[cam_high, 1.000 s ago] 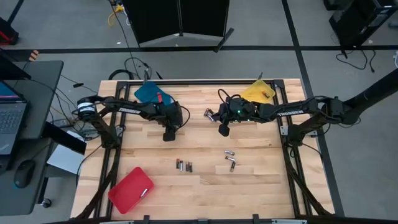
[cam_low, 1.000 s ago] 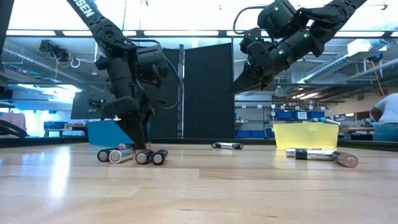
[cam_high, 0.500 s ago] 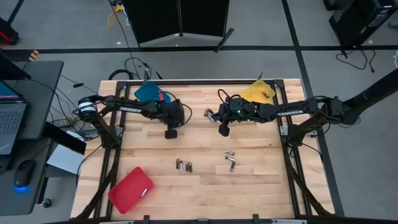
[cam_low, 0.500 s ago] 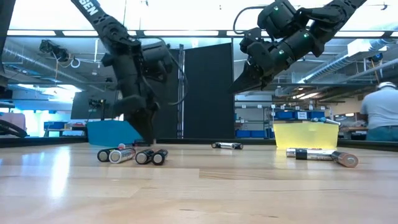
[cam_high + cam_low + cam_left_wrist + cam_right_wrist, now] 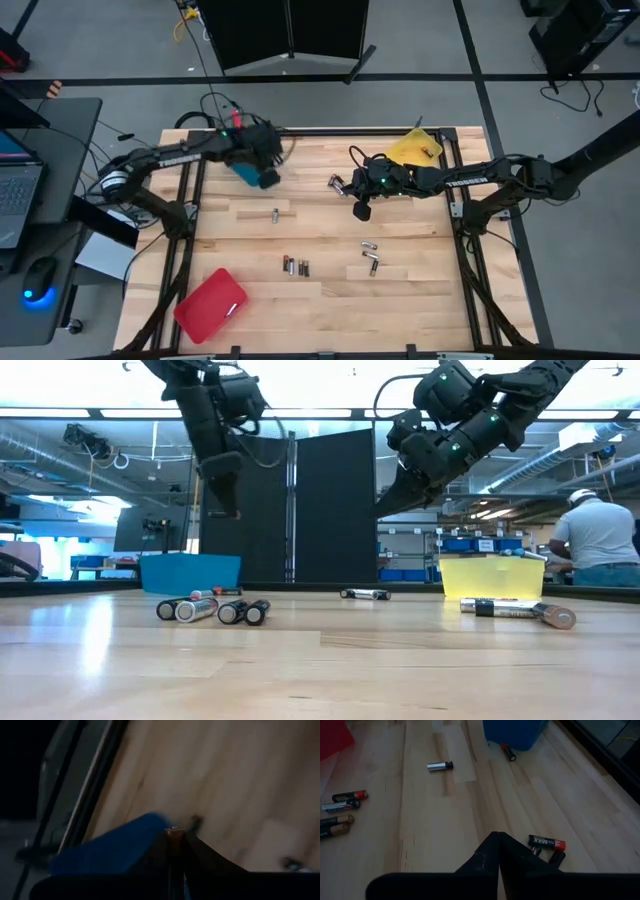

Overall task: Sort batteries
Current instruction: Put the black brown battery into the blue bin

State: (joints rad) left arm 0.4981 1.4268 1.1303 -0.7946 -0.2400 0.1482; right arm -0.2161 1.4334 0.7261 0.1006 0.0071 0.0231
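Left gripper (image 5: 268,180) having swung from mid-table to over the blue tray (image 5: 236,148), pinching a battery (image 5: 173,833), right gripper (image 5: 359,211) hovering closed beside the yellow tray (image 5: 408,150), silvery battery (image 5: 275,214) lying near the blue tray.

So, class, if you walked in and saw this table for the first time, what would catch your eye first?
Three bright plastic trays stand out on the pale wooden table: a blue one at the far left, a yellow one at the far right, and a red one at the near left corner. Small cylindrical batteries lie scattered between them. The left end effector hangs over the blue tray; the right end effector hovers mid-table.
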